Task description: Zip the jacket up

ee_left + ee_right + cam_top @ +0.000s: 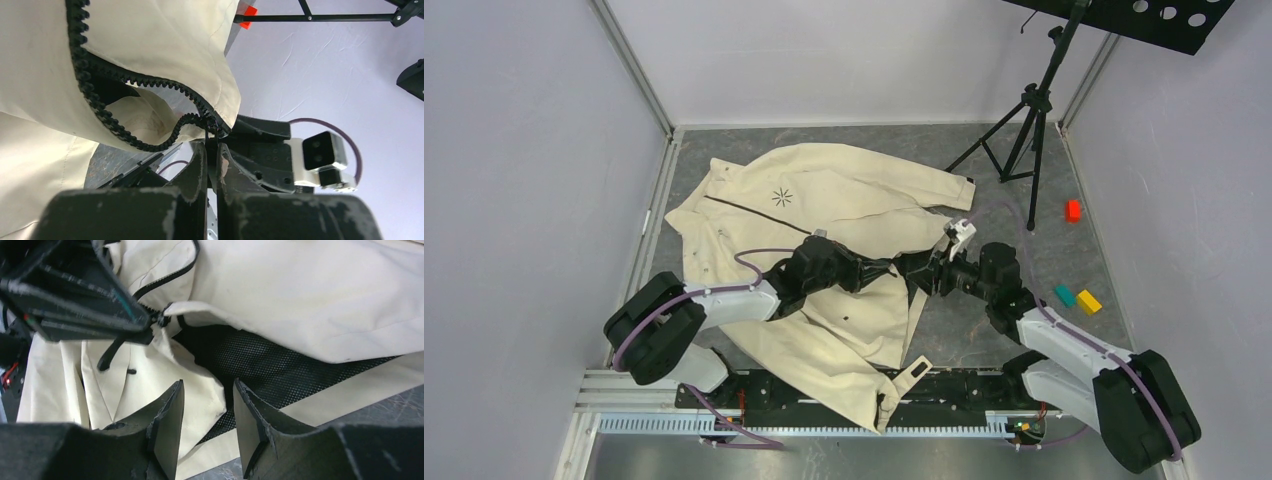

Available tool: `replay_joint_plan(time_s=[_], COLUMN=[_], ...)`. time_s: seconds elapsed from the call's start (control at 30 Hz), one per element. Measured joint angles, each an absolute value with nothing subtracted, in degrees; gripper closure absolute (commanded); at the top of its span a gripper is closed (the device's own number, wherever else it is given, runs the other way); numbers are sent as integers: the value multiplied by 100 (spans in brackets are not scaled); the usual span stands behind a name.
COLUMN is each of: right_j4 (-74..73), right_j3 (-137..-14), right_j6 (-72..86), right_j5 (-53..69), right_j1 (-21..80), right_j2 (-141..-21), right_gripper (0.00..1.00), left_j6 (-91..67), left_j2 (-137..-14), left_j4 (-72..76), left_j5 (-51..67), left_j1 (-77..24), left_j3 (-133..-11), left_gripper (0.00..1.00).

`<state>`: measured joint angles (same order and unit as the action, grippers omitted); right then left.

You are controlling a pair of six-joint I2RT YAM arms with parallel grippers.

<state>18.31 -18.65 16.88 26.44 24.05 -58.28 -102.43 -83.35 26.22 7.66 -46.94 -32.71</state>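
Note:
The cream jacket (pixel 824 215) lies spread on the grey table, with its black starburst logo (pixel 782 196) towards the back. The dark zipper line is still open. My left gripper (pixel 896 268) is shut on the zipper pull tab (pixel 212 145) at the slider, near the jacket's right hem. The black zipper teeth (pixel 125 75) curve apart above it. My right gripper (pixel 207 410) is open and empty. It hovers just beside the left gripper (pixel 75 300), over a cream fold and the dark mesh lining (pixel 260 365).
A black tripod stand (pixel 1029 120) stands at the back right. A red block (pixel 1073 210), a teal block (pixel 1064 294) and a yellow block (pixel 1089 301) lie on the right. A jacket flap (pixel 894 385) hangs over the front rail.

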Motion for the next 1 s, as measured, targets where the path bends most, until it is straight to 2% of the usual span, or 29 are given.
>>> replay_joint_plan(time_s=[0.1,0.27,0.4,1.0], right_j4=[2825,3920,4582,5074], right_j3=[-1293,-1035,-1050,-1531], right_j6=[1599,1527,1481,1339], right_j5=[2934,3361,3610,3898], right_j1=[2412,2445,2515,2867], right_j2=[-5802,-5922,-6189,-7400], right_gripper=[53,53,60,69], left_j6=[-10243,-10243,-10243,-10241], left_j2=[-8313,-8307,-8307,-8230], left_j4=[2622,2611,2609,2574], left_j5=[766,768,770,762], left_j1=[-4683,-4668,-4668,-4657], left_j3=[-3260,-3260,-3260,-3260], left_gripper=[98,98,98,98])
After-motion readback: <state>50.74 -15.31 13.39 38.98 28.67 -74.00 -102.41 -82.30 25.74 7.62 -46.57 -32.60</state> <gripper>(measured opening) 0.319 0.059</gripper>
